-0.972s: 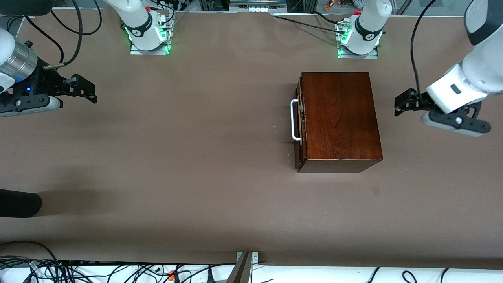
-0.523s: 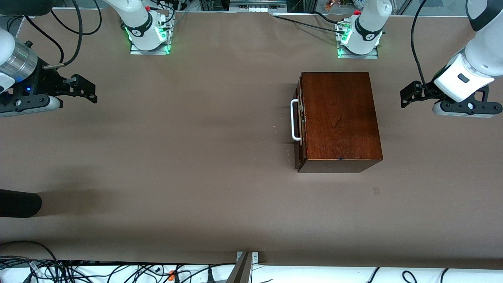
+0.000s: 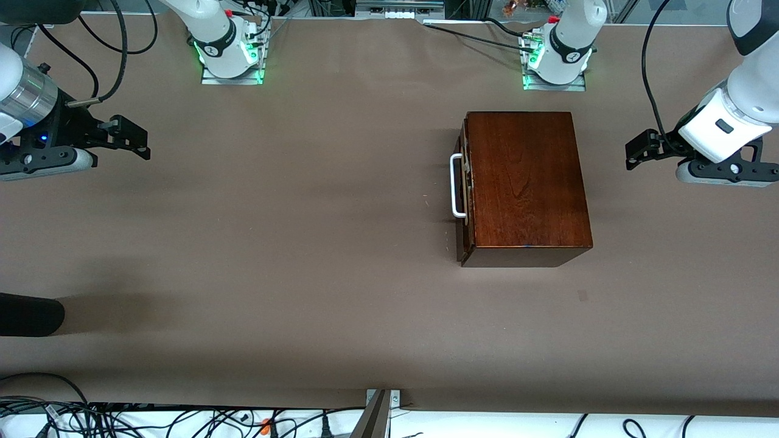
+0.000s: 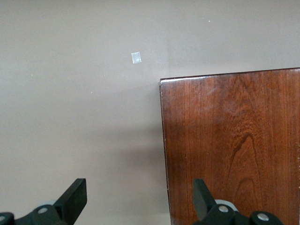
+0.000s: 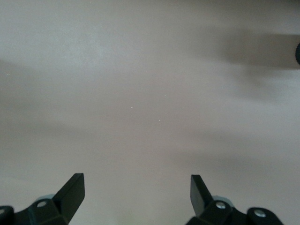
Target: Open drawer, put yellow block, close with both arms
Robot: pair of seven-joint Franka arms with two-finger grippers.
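Observation:
The drawer (image 3: 464, 188) is pushed in flush in its dark mahogany box (image 3: 526, 182), its white loop handle (image 3: 456, 185) facing the right arm's end of the table. The yellow block is out of view. My left gripper (image 3: 634, 152) hangs open over the table beside the box, toward the left arm's end. In the left wrist view the left gripper (image 4: 139, 190) holds nothing and the box's top (image 4: 234, 150) fills one side. My right gripper (image 3: 135, 139) waits open over the table at the right arm's end. In the right wrist view the right gripper (image 5: 136, 183) shows only bare table.
A dark rounded object (image 3: 30, 314) juts in at the right arm's end, nearer the camera. A small tape patch (image 3: 583, 295) lies nearer the camera than the box. The arm bases (image 3: 228, 52) (image 3: 557, 58) stand along the table's edge farthest from the camera.
My left gripper has drawn away from the box toward the left arm's end of the table and toward the bases. The right arm and the box have not moved.

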